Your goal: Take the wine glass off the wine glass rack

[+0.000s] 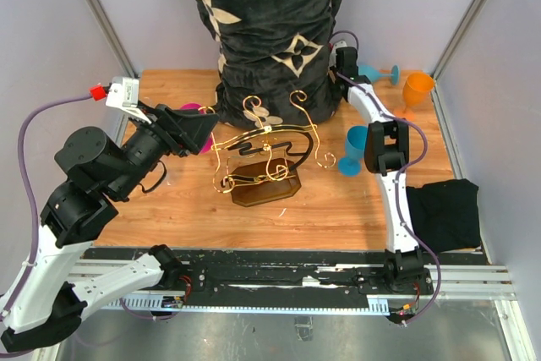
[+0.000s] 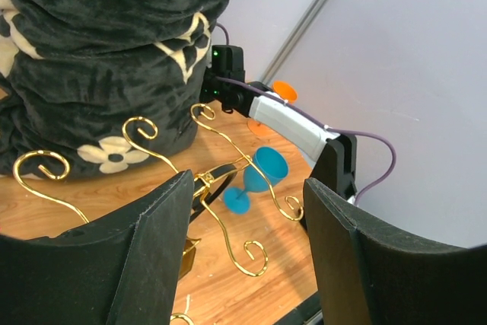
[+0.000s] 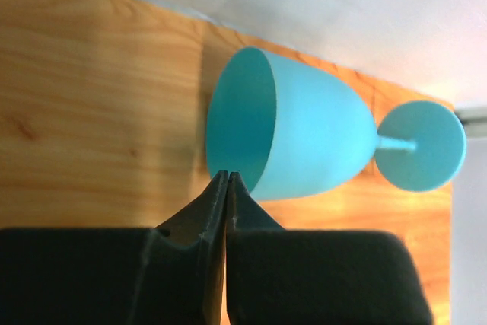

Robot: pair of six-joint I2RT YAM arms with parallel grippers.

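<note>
- The gold curly wire rack on its dark brown hexagonal base (image 1: 267, 185) stands mid-table, in front of a black floral fabric bundle (image 1: 270, 23).
- A blue plastic wine glass (image 1: 353, 151) sits just beside the rack's right-hand spiral tip. I cannot tell whether it hangs from the wire or stands on the wooden table (image 1: 338, 213).
- The left gripper (image 2: 247, 180) is released, its jaws wide with nothing between them, close to the rack's left scrolls. A magenta shape (image 1: 193, 108) is mostly hidden behind it.
- The right gripper (image 3: 228, 180) is clenched on nothing, its tips at the rim of a pale teal wine glass (image 3: 304, 138) lying on its side at the back of the table.
- Risk: the right arm's elbow is right beside the blue glass, so a careless swing could knock it over.
- Risk: the open left jaws could snag a scroll and drag or tip the light rack.
- Risk: a nudge from the clenched tips would likely roll the lying glass.
</note>
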